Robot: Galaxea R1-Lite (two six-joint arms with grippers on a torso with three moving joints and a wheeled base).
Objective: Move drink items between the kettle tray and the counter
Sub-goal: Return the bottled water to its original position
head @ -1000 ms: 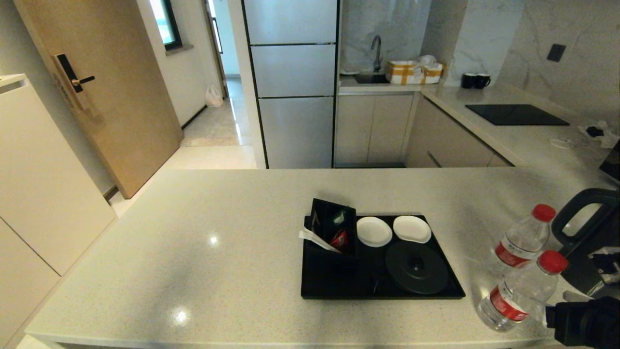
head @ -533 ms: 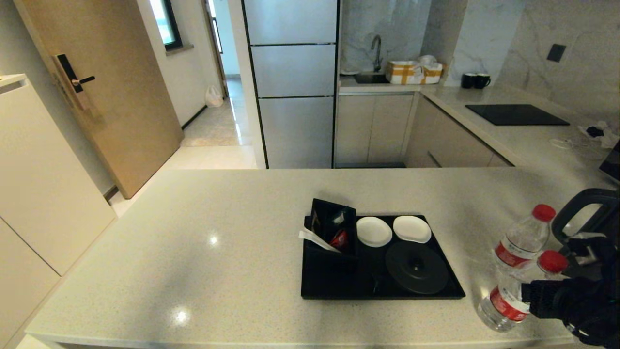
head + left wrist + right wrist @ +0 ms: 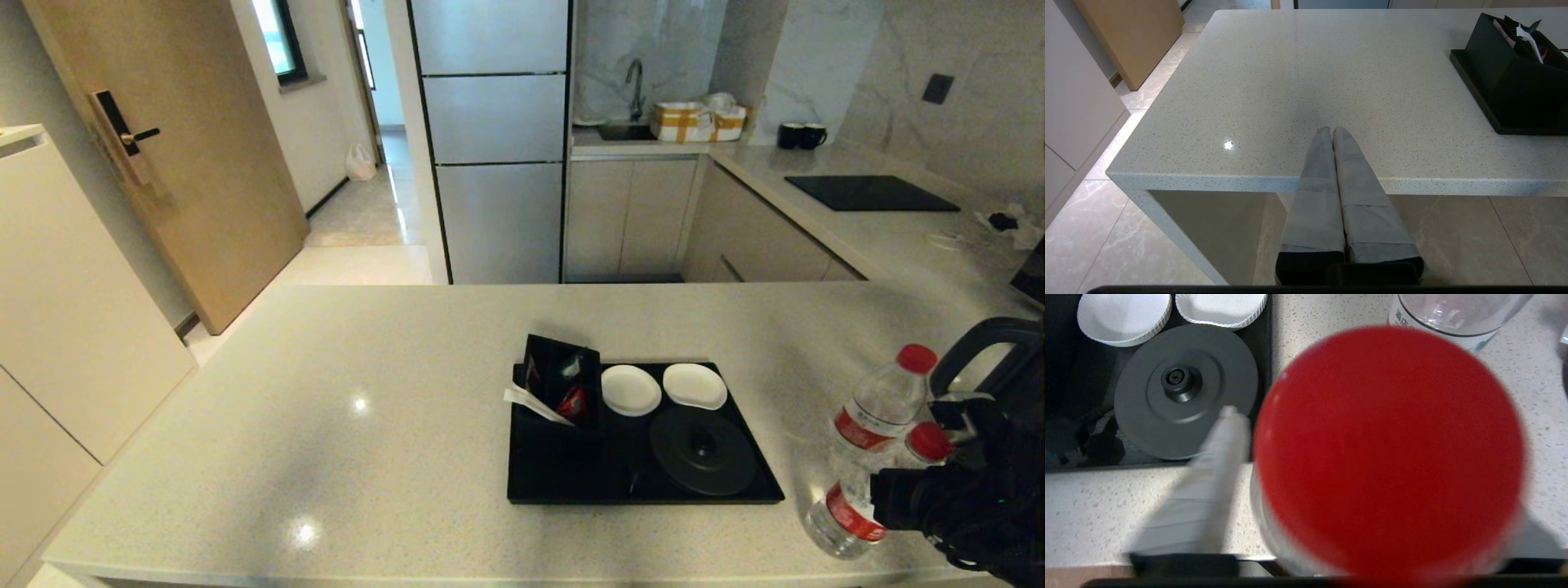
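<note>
**Right gripper straddling the near bottle, left one parked off the bench edge**

While the head view only gives you a dark lump of arm at the near right corner of the bench [image 3: 326, 367], the right wrist camera tells the real story: the right gripper [image 3: 1388, 457] is spread wide around the near water bottle [image 3: 849, 510], whose red cap [image 3: 1388, 453] fills most of that picture. One pale finger [image 3: 1216, 465] sits just beside the cap on the tray side; the other finger is barely visible at the far edge, so I can't say whether the pads are actually touching the bottle.

From the head view, both bottles stand upright on the bench, right of the kettle tray [image 3: 571, 482] and off it. The second water bottle [image 3: 882, 404] is just behind the near one, and the kettle [image 3: 992, 351] pokes in at the right edge with its loop handle showing.

On the tray: the kettle base [image 3: 702, 449], two white coasters [image 3: 630, 389] and the black box of sachets [image 3: 559, 384] at its left end.

Only the left wrist view shows the left gripper [image 3: 1332, 130]: fingers pressed together, holding nothing, hovering at the bench's near edge well left of the tray.
</note>
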